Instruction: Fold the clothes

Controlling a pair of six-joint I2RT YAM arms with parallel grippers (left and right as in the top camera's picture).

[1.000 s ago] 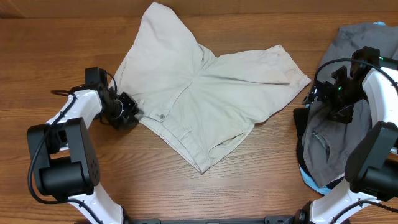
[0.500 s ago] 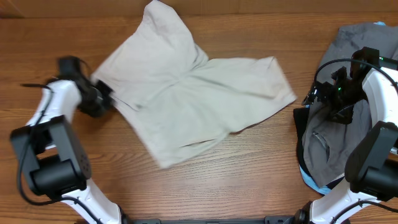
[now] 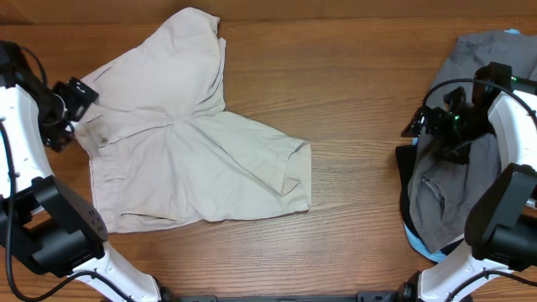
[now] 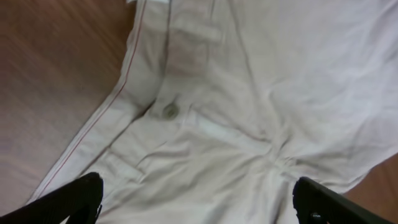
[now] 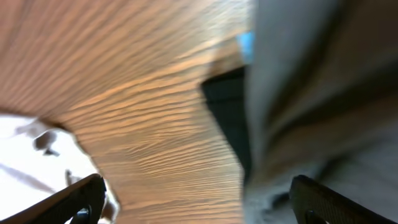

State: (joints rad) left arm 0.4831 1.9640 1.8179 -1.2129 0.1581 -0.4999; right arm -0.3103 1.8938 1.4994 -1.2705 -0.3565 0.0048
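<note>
No writing, brand, number or sign can be read in any view. The button (image 4: 169,111) on the shorts (image 3: 168,143) is too blurred to show any marking.

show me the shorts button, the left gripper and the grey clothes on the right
shorts button (image 4: 169,111): left wrist view, centre of the button on the waistband.
left gripper (image 4: 198,186): left wrist view, midway between its open jaws.
grey clothes (image 3: 440,210): overhead view, lower part of the pile.
</note>
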